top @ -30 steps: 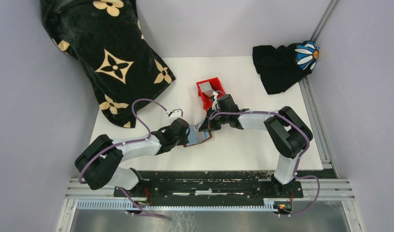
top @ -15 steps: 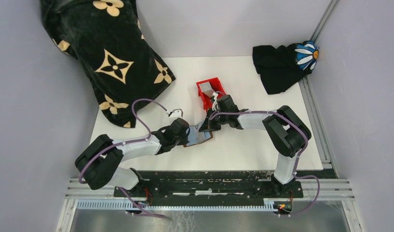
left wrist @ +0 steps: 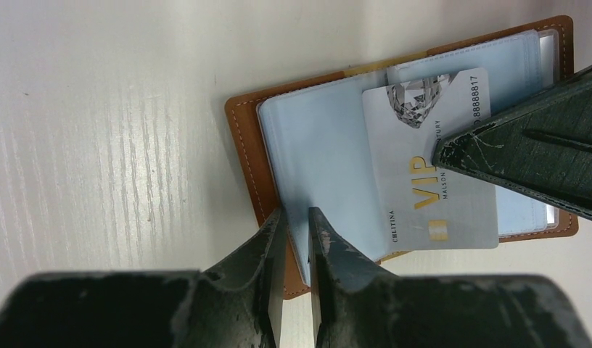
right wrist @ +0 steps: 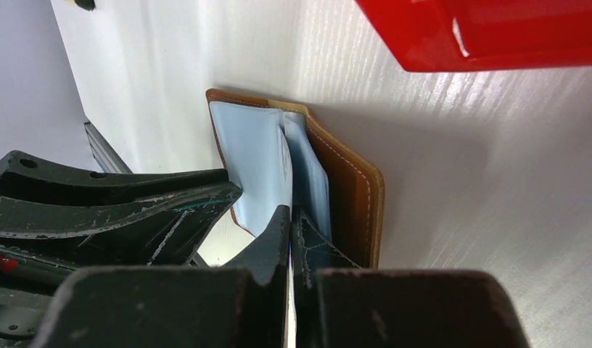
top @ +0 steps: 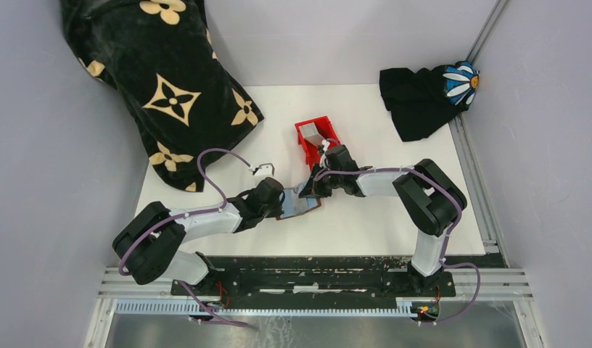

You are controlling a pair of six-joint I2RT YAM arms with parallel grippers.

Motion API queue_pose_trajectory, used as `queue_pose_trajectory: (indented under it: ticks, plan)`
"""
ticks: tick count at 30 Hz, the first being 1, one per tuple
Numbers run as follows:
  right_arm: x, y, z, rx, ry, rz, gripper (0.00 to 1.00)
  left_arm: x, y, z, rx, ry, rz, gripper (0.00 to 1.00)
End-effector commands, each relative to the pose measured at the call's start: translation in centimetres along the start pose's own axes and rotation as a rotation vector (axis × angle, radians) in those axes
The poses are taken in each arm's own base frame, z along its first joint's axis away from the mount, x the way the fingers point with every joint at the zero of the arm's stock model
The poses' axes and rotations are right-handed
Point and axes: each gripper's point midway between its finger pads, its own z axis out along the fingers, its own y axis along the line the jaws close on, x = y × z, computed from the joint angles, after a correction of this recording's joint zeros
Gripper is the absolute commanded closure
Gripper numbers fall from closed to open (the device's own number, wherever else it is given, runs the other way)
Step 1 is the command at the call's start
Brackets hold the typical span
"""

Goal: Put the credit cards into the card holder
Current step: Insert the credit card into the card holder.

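Left wrist: right gripper point(left wrist: 453, 154) hides credit card point(left wrist: 424, 181) middle, card holder point(left wrist: 244, 145) edge.

Enclosure, seen from above.
- Tabletop point(top: 366, 228): white, faint wood grain, evenly lit, soft shadows only.
- Walls: left wall point(top: 54, 145), back wall point(top: 336, 40) and right wall point(top: 540, 145), all plain pale grey-lilac.
- Right edge: an aluminium rail point(top: 476, 185).
- Near edge: black base plate point(top: 307, 264) with aluminium profiles point(top: 307, 290) just beyond it.
- Far left corner: black cloth with cream flowers point(top: 162, 80), draped over the tabletop.
- Far right corner: black cloth with a blue-and-white daisy point(top: 420, 98).
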Motion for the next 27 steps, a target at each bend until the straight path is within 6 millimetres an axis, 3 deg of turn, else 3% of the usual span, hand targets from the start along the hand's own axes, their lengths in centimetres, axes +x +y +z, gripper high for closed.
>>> queue_pose_trajectory:
  ticks: [1, 14, 27]
  plan:
    - [-0.7, -0.2, -0.2, 0.037, -0.080, 0.006, 0.99, 2.3, 1.4, 0.3, -0.018, 0.069, 0.059, 0.76]
    - [1.1, 0.5, 0.9, 0.011, -0.013, -0.008, 0.99, 2.1, 1.3, 0.3, -0.017, 0.068, 0.067, 0.77]
    - [3.3, 0.0, 0.9, -0.021, 0.059, -0.029, 0.99, 2.0, 1.5, 0.4, -0.038, 0.068, 0.078, 0.77]
